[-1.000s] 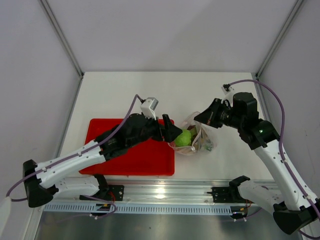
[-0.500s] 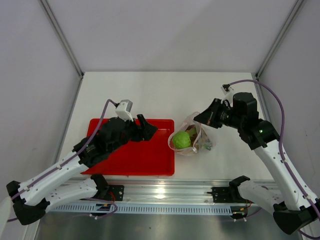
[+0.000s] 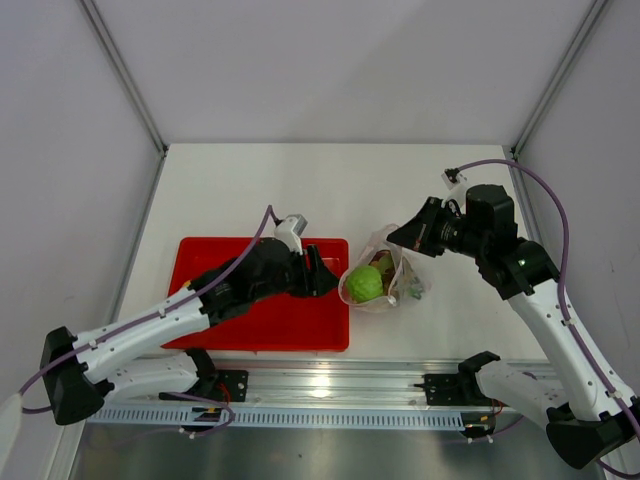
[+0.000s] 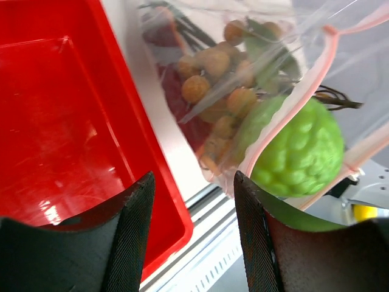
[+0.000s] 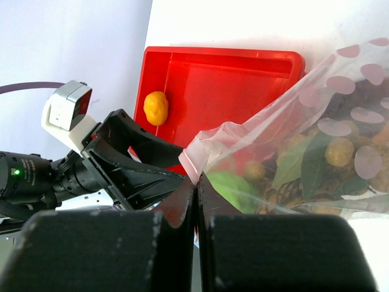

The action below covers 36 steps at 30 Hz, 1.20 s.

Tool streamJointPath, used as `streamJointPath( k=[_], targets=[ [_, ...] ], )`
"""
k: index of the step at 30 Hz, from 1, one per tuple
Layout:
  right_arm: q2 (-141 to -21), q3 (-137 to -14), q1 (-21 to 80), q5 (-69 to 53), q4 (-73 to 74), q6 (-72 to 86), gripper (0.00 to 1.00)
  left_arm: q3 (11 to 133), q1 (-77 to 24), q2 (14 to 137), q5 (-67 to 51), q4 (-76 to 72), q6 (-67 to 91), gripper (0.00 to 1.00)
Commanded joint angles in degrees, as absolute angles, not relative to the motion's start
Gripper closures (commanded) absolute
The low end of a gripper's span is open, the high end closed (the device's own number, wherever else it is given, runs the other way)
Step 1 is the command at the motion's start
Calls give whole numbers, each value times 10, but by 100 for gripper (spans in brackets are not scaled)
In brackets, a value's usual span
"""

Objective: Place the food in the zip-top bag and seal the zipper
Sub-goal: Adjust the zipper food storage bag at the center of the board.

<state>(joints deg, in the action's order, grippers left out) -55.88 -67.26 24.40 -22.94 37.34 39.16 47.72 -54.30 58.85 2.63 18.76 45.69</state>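
Note:
The clear zip-top bag point(image 3: 395, 275) lies right of the red tray point(image 3: 200, 262), its mouth facing the tray. A green ball point(image 3: 364, 283) sits in that mouth, and tan balls point(image 4: 213, 67), green stalks and dark meat show through the plastic. The pinkish zipper point(image 4: 267, 131) curves around the green ball point(image 4: 298, 152). My right gripper point(image 3: 393, 236) is shut on the bag's upper lip point(image 5: 203, 155). My left gripper point(image 3: 328, 272) hovers over the tray's right rim, just short of the green ball, open with nothing between its fingers point(image 4: 137, 231). A yellow-orange ball point(image 5: 155, 107) lies in the tray.
The red tray point(image 4: 61, 134) has raised walls, and its right rim sits close to the bag. The aluminium rail point(image 3: 330, 385) runs along the near table edge. Grey walls close in the left, right and back.
My left gripper drew back from the green ball over the tray, then came forward again toward the bag's mouth, its jaws narrower. The green ball stayed in the bag. The right arm held still.

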Motion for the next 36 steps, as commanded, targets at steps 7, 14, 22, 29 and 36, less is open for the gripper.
streamJointPath(
  k=[7, 14, 22, 29, 36],
  targets=[
    [-548, -682, 243, -237, 337, 391, 100, 454, -554, 536, 59, 150, 486, 43],
    [-549, -677, 243, -239, 333, 395, 100, 452, -568, 538, 56, 141, 491, 43],
    [-548, -674, 243, -241, 333, 395, 100, 461, -595, 578, 60, 143, 496, 44],
    [-545, -677, 243, -240, 335, 396, 100, 484, -602, 630, 66, 160, 497, 57],
    [-545, -677, 243, -238, 337, 394, 100, 548, -603, 681, 34, 144, 467, 78]
  ],
)
